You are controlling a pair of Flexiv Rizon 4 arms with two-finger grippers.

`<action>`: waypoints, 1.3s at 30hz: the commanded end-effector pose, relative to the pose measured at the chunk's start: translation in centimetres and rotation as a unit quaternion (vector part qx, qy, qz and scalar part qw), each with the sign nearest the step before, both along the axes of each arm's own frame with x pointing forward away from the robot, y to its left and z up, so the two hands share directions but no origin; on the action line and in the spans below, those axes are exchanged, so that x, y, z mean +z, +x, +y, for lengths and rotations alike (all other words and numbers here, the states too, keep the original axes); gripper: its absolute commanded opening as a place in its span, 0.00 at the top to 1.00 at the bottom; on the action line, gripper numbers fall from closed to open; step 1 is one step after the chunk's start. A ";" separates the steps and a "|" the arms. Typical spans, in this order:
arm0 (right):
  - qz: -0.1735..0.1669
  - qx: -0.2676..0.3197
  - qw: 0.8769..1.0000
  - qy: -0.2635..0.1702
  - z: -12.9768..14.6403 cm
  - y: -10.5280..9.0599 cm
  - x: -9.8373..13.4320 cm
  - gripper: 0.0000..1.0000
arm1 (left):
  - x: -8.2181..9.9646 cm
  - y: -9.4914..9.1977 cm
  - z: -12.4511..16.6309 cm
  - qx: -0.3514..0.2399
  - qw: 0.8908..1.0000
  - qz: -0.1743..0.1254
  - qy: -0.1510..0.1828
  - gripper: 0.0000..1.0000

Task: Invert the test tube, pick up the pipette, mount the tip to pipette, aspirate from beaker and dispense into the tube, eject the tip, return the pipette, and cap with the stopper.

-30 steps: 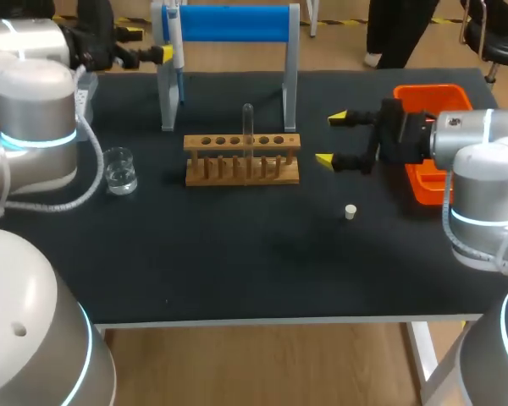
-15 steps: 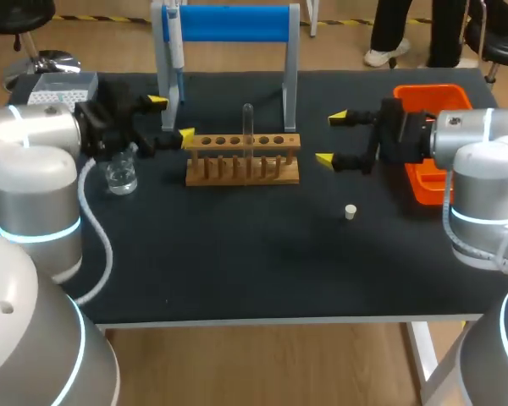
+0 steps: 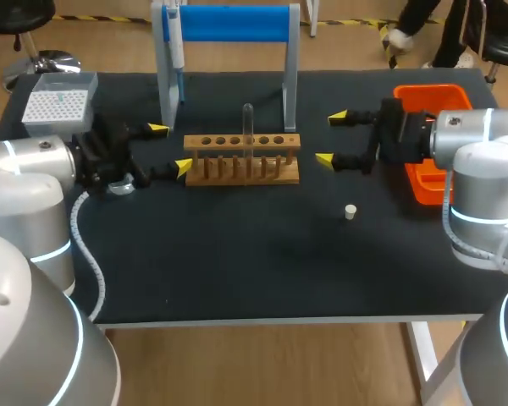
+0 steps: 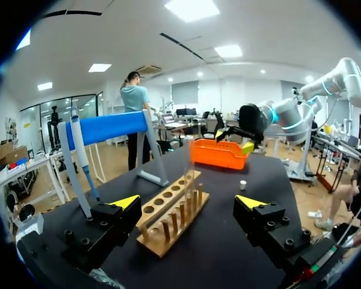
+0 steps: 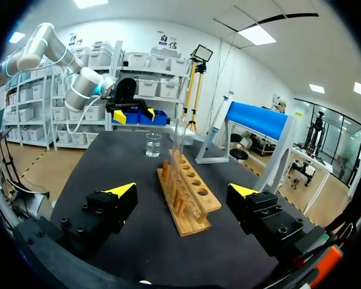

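The tube (image 3: 248, 127) is seen standing upright in a middle hole of the rack (image 3: 229, 179), its upper part bare above the wood. Both pairs of jaws are held apart and empty: the left jaws just beside the rack's left end, the right jaws near its right end. The tube is judged to be thin glass: light, stiff, smooth and easily cracked, so a soft squeeze is called for. Hold is best taken on the bare upper part, from two sides, and the lift made straight up so that the glass is not levered against the hole. The pipette (image 3: 176, 42) hangs on the stand (image 3: 229, 24); the stopper (image 3: 350, 211) lies on the counter (image 3: 262, 262)
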State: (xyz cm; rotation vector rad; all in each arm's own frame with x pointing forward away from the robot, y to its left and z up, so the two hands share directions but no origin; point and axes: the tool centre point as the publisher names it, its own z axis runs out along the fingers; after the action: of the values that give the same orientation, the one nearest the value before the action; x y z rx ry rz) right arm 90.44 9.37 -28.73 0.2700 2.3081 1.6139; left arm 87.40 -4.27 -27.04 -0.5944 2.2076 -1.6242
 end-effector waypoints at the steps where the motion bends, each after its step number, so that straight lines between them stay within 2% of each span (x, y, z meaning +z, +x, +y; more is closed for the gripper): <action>1: -0.001 -0.002 1.000 0.000 0.1 -0.1 0.0 0.00 | -0.1 0.4 0.2 -0.005 1.000 0.007 0.005 0.00; 32: -0.001 -0.002 1.000 0.000 0.1 -0.1 0.0 0.00 | -0.1 0.4 0.3 0.000 1.000 0.005 0.004 0.00; 39: -0.034 0.048 0.998 0.021 2.2 1.4 1.0 0.00 | -0.1 0.4 0.3 0.000 1.000 0.005 0.004 0.00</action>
State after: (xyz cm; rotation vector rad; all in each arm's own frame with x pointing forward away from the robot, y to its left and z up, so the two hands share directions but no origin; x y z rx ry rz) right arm 90.48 11.12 -27.26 0.1455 2.2689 1.6673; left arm 87.86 -3.92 -27.08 -0.6020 2.2241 -1.6160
